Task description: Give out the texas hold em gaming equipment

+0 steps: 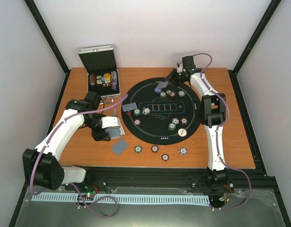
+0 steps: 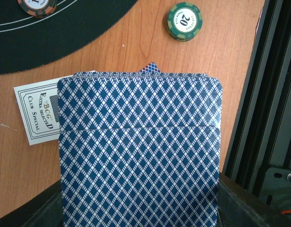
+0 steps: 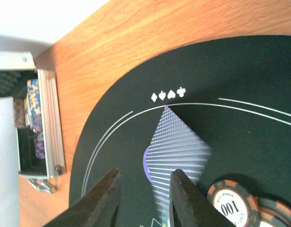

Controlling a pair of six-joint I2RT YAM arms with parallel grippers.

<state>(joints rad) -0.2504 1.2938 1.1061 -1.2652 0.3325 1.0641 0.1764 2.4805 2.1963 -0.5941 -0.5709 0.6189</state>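
Observation:
My left gripper (image 1: 106,132) is shut on a deck of blue diamond-backed playing cards (image 2: 138,142), held low over the table left of the black round mat (image 1: 157,125). Under the deck lies a white brand card (image 2: 36,113). A green 20 chip (image 2: 184,21) rests on the wood just ahead. My right gripper (image 3: 143,198) hovers open at the mat's far edge. Just beyond its fingers, one card (image 3: 178,146) lies flat on the mat, partly covering a purple disc (image 3: 147,163). A 100 chip (image 3: 230,205) sits to the right.
The open silver case (image 1: 104,75) with chips stands at the back left. Single cards lie on the mat's left edge (image 1: 129,107) and on the wood (image 1: 121,147). Several chips sit on the mat and along the table's front (image 1: 165,157).

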